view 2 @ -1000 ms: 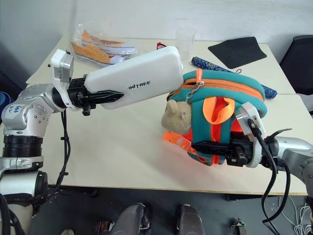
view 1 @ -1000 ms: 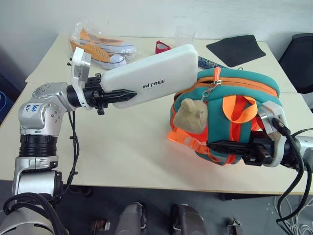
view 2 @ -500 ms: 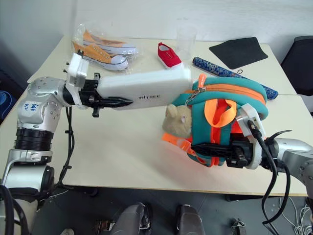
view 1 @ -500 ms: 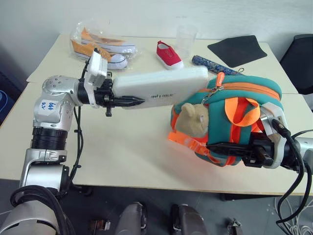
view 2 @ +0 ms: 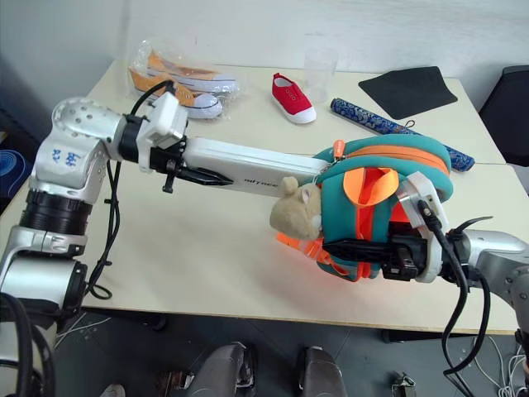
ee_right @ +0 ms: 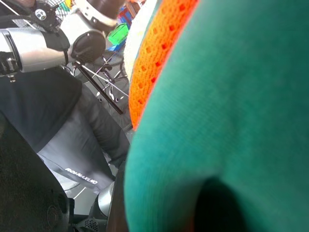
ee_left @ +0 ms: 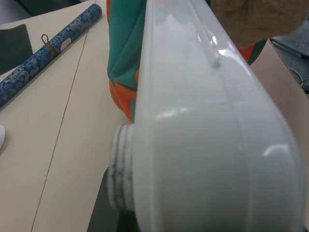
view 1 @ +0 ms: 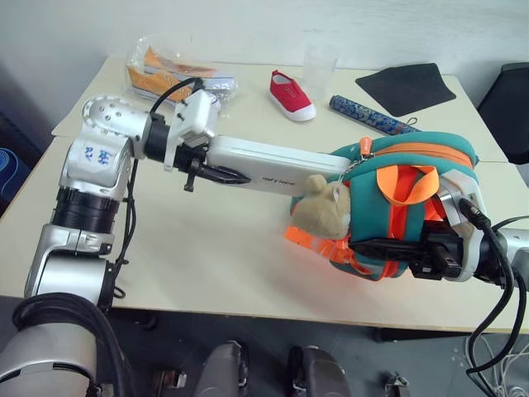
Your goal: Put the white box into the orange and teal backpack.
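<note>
The left pincer (view 1: 216, 171) clamps the white box (view 1: 273, 164), its far end at the backpack (view 1: 413, 207) opening above the counter (view 1: 207, 248). The right pincer (view 1: 376, 248) is clamped on the backpack's lower edge.

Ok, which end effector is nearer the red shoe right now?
Left. The left end effector holds the white box just in front of the red shoe; the right end effector grips the backpack at the table's near edge.

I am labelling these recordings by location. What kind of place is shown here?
Probably an indoor test room or lab, not a home: pale tables pushed together against a plain wall, holding unrelated practice items such as bagged sneakers, a red shoe and a black mat.
</note>
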Controlling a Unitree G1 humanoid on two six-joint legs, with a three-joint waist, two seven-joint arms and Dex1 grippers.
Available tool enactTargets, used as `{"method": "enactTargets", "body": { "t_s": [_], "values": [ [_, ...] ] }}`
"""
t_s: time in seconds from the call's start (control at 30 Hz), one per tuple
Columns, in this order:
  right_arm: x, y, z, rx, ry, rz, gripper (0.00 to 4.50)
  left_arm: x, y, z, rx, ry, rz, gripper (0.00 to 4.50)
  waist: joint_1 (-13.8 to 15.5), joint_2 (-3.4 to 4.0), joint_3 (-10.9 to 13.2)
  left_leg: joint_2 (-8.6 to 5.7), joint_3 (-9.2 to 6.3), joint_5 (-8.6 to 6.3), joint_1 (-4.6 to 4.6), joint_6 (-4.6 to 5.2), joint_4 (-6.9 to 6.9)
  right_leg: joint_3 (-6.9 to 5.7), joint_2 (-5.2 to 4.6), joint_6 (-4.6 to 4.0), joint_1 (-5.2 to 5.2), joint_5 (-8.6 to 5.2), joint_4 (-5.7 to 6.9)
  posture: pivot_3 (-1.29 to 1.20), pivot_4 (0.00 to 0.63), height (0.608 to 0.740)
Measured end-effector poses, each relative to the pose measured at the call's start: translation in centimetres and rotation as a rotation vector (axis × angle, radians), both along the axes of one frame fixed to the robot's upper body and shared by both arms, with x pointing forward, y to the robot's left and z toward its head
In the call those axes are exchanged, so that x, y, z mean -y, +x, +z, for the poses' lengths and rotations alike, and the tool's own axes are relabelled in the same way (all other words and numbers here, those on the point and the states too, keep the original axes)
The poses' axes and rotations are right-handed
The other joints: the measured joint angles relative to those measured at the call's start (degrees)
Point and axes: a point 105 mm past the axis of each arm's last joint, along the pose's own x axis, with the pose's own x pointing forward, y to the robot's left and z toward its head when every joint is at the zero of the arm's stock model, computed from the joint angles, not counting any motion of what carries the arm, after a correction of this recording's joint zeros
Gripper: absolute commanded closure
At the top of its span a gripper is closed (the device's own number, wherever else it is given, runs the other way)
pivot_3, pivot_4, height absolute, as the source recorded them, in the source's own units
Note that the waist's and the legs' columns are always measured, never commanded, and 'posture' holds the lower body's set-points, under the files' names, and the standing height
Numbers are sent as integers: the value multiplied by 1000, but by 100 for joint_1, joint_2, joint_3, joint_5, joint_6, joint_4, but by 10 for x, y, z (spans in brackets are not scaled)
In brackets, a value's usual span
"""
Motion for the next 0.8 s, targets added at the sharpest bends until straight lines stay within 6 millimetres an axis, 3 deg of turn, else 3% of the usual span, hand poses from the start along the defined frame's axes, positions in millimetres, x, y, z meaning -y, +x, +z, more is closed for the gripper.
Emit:
{"method": "enactTargets", "body": {
  "t_s": [0.13,0.2,0.33,0.5,0.57,0.73,0.8],
  "values": [
    [-3,0,2,10,-5,28,4473,46,8,-9,12,71,-35,3243,29,-1,0,-1,-10,-2,-41,8,22,-9,0,8,-24,4,0,0,150,740],
    [-5,0,1,3,-7,37,4473,58,8,-9,26,103,-51,3243,1,-1,0,-1,-10,-2,-43,8,22,-15,1,9,-24,5,1,0,150,740],
    [-6,0,1,7,-6,42,4473,107,10,-16,-1,57,-85,3243,0,-1,0,-1,-13,-1,-52,13,32,-26,2,11,-22,6,3,0,150,740],
    [-7,1,1,12,-4,42,4473,140,10,-31,-52,-19,-89,3243,-47,-2,4,1,-14,0,-53,12,36,-27,3,13,-26,7,1,0,150,740],
    [-7,1,1,16,1,40,4473,144,10,-34,-53,-66,-87,3243,-43,-1,5,3,-17,4,-51,5,33,-29,3,12,-27,7,4,0,150,740],
    [-8,3,1,29,2,32,4500,126,19,-33,-124,-152,-23,1670,-40,0,5,3,-19,8,-51,0,35,-30,3,12,-27,7,6,0,150,740],
    [-8,4,0,31,4,17,4500,104,28,-27,-140,-209,29,1103,-61,0,5,4,-19,9,-50,-3,34,-31,4,12,-27,7,6,0,150,740]
  ]
}}
